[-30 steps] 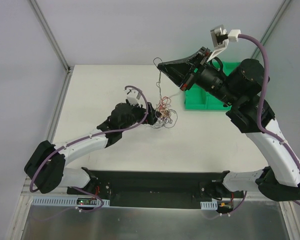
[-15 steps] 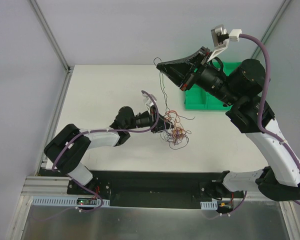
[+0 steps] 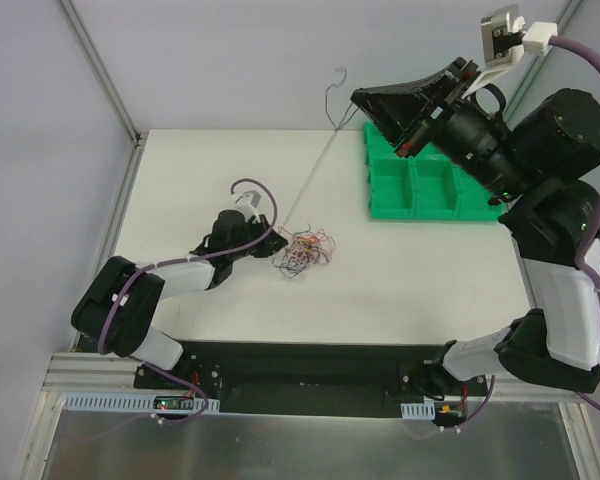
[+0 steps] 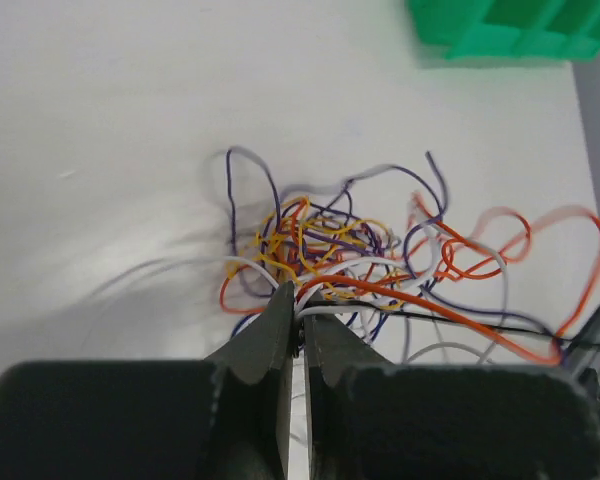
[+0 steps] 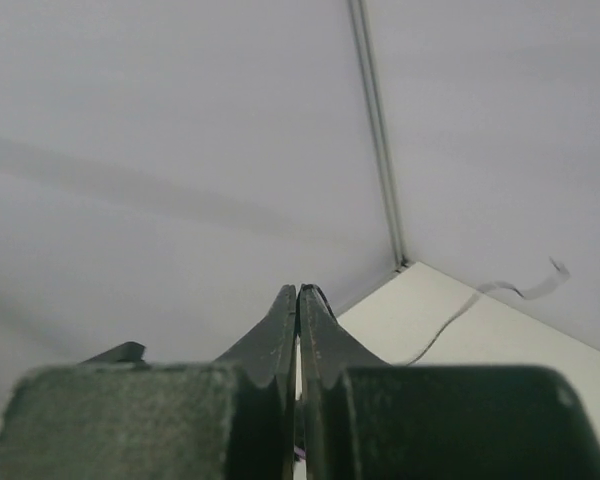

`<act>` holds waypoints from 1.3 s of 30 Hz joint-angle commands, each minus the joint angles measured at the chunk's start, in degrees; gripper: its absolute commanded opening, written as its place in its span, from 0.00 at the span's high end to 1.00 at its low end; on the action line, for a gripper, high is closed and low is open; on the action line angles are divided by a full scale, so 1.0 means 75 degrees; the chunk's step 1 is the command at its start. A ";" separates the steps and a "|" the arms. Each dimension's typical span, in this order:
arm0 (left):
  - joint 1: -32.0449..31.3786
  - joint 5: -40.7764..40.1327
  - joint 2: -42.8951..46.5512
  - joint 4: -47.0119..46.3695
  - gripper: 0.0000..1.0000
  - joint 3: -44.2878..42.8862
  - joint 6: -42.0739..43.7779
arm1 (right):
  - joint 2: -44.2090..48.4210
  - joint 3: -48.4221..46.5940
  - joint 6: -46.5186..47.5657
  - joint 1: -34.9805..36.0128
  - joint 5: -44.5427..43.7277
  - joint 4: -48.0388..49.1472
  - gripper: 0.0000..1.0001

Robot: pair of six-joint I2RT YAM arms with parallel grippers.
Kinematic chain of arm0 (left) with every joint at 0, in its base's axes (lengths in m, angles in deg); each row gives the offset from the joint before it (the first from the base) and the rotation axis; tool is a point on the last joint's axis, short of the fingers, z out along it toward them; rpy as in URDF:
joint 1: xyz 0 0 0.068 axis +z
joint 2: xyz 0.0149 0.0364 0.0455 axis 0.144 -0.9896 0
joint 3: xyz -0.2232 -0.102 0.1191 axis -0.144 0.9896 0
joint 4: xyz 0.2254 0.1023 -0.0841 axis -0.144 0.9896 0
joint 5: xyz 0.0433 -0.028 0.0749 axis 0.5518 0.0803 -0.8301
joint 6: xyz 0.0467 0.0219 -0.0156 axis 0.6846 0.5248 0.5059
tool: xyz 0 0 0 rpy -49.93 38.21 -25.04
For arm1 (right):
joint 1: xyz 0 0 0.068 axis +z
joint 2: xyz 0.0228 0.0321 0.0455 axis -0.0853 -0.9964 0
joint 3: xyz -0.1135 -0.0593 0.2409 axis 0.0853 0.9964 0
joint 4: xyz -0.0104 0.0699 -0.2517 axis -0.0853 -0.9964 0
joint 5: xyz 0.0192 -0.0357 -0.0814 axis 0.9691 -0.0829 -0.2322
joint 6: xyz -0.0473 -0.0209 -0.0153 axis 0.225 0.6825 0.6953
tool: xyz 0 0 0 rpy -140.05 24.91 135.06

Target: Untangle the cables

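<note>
Both clamped: left pincer (image 4: 300, 296) on cables (image 4: 325, 235), right pincer (image 5: 298, 292) seemingly on one taut strand (image 3: 310, 177)

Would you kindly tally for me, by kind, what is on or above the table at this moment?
Grippers: 2 (left gripper, right gripper)
Knot of cables: 1
Strand drawn taut out of the knot: 1
Green compartment tray: 1
Total: 5
</note>
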State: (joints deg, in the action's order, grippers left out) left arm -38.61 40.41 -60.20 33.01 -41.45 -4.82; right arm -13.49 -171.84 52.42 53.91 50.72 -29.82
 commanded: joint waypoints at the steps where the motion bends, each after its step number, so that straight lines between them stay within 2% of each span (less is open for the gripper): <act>1: 0.0703 -0.1203 0.0714 0.1655 1.00 0.1060 -0.0210 | 0.0357 -0.1027 0.1185 0.0039 -0.0799 0.0507 1.00; 2: 0.0704 -0.1273 0.0983 0.1888 1.00 0.1084 -0.0140 | 0.0579 -0.0665 0.1291 0.0039 -0.0800 0.0658 0.99; 5: 0.0704 -0.1601 0.1838 0.2661 1.00 0.0921 0.0059 | 0.1375 0.1381 0.1642 0.0027 -0.1700 0.1092 0.99; 7: 0.0715 -0.1951 0.2401 0.3340 1.00 0.0768 0.0258 | 0.1728 0.2230 0.1889 -0.0101 -0.2553 0.1047 1.00; 10: 0.0832 -0.2643 0.2954 0.4254 1.00 0.0849 0.0318 | 0.2220 0.2467 0.1772 -0.0592 -0.2793 0.0930 1.00; 13: 0.1078 -0.2656 0.3211 0.4852 1.00 0.0897 0.0283 | 0.2316 0.2047 0.2041 -0.0606 -0.2745 0.0708 1.00; 15: 0.1114 -0.2691 0.3574 0.5065 0.94 0.0885 0.0259 | 0.2350 0.2091 0.2077 -0.0606 -0.2768 0.0473 1.00; 17: 0.1114 -0.2715 0.4124 0.5241 0.84 0.0827 0.0317 | 0.2502 0.2640 0.1996 -0.0617 -0.2722 0.0309 1.00; 20: 0.1114 -0.3053 0.5003 0.5930 0.54 0.0476 0.0528 | 0.2947 0.4045 0.1878 -0.0617 -0.2978 0.0180 1.00; 23: 0.1137 -0.3417 0.5695 0.6623 0.37 -0.0039 0.0902 | 0.3369 0.5287 0.1854 -0.0617 -0.4018 -0.0357 1.00; 25: 0.1149 -0.3582 0.5849 0.7091 0.27 -0.0449 0.1172 | 0.3568 0.5910 0.1668 -0.0606 -0.5142 -0.0989 1.00; 27: 0.1172 -0.3024 0.5779 0.7374 0.19 -0.0871 0.1546 | 0.3802 0.6624 0.1364 -0.0617 -0.5557 -0.1483 1.00; 30: 0.1161 -0.0638 0.5219 0.7107 0.19 -0.1305 0.1981 | 0.4143 0.7890 0.0766 -0.0606 -0.5020 -0.1695 0.99; 33: 0.1149 0.0797 0.4422 0.6919 0.21 -0.1517 0.1865 | 0.3992 0.8700 0.0064 -0.0629 -0.4901 -0.2092 0.99; 37: 0.1067 0.1104 0.3963 0.6754 0.23 -0.1412 0.1560 | 0.3255 0.9391 -0.0885 -0.0722 -0.4761 -0.3135 0.99; 39: 0.1032 0.1141 0.3962 0.6754 0.21 -0.1319 0.1560 | 0.2973 0.9778 -0.1180 -0.0734 -0.4435 -0.3172 0.97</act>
State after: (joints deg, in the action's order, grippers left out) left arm -30.11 42.02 -30.78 83.85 -51.81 6.81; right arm 12.10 -102.32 51.74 48.90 15.74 -48.27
